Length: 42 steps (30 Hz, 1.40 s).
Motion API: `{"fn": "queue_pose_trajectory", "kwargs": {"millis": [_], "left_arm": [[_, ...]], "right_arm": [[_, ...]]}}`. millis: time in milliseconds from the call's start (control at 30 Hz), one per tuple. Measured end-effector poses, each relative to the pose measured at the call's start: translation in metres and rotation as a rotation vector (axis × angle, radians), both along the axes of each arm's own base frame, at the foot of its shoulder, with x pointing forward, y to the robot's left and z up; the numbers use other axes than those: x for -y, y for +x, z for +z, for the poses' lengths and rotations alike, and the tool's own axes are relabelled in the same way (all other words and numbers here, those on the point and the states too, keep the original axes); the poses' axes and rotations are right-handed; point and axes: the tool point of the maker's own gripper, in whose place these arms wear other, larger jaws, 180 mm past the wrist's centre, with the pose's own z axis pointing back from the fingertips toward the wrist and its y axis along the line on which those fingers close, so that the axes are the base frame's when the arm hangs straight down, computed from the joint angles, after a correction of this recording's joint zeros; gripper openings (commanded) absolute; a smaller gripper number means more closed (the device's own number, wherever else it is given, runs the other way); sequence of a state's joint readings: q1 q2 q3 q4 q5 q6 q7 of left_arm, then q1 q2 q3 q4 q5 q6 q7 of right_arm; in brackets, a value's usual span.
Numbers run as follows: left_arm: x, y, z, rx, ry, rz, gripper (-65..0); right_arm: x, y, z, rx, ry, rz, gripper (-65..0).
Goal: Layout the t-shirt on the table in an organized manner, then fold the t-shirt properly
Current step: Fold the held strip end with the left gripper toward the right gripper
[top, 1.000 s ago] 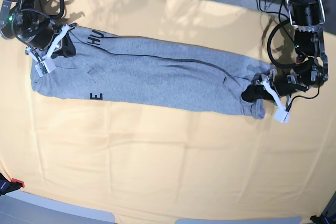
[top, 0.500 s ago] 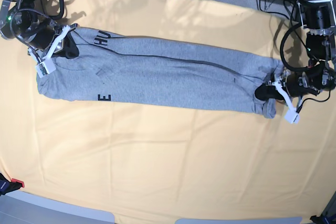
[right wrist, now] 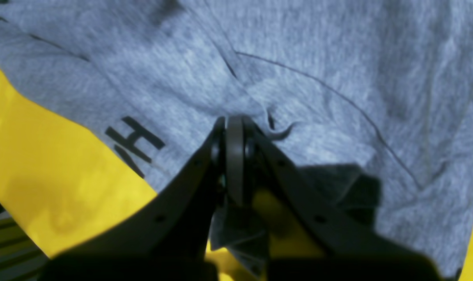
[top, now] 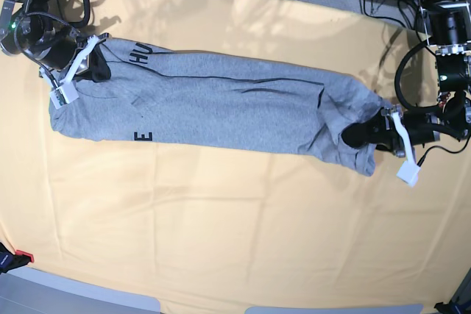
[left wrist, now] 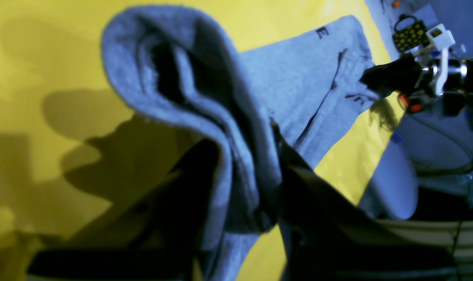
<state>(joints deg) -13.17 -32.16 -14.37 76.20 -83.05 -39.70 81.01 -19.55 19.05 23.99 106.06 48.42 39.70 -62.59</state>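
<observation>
- While the t-shirt (top: 221, 108) is lying stretched into a long grey band across the tabletop (top: 235, 233), each end is being held by one arm.
- Toward the end of the t-shirt carrying the black lettering, the right gripper (right wrist: 234, 130) is pinching a fold of grey cloth, its jaws pressed fully together on the fabric, as the right wrist view is showing.
- At the far end of the t-shirt from the lettering, the left gripper (top: 360, 136) is clamping a bunched, rolled-up wad of cloth; its jaws are standing slightly apart around that thicker bundle, which the left wrist view is showing draped over them.
- The t-shirt's long axis is running from one gripper straight to the other, so the cloth is lying between them and neither arm is nearer to its middle.
- Judging from this, the folding step is in hand: the band is looking narrow and doubled over, and the left gripper is lifting its end to fold it back along that axis, toward the middle.
</observation>
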Motion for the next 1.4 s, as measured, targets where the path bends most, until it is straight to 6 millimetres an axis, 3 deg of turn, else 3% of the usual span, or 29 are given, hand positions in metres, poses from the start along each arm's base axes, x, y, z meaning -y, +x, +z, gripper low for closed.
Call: {"fn": "queue_pose_trajectory", "kwargs": {"millis": [233,600,833,1000,1400], "left_arm": [[0.05,-0.007,0.028,0.126,-0.054,-0.096,-65.0],[0.104,-0.012,0.026,0.123,-0.219,-0.121,-65.0],[0.13,-0.011,0.02,0.099,-0.28,-0.12,-65.0],[0.14,-0.006,-0.002,0.045,-0.261,-0.078,-65.0],[0.161,-0.003,-0.006,0.027,-0.303,-0.064,-65.0]], "right_arm": [[0.0,0.0,0.0,0.001,0.001,0.0,-65.0],[0.0,0.0,0.0,0.001,0.001,0.0,-65.0],[0.0,0.0,0.0,0.0,0.0,0.0,-65.0],[0.0,-0.001,-0.001,-0.007,-0.003,0.001,-65.0],[0.0,-0.001,-0.001,-0.007,-0.003,0.001,-65.0]]}}
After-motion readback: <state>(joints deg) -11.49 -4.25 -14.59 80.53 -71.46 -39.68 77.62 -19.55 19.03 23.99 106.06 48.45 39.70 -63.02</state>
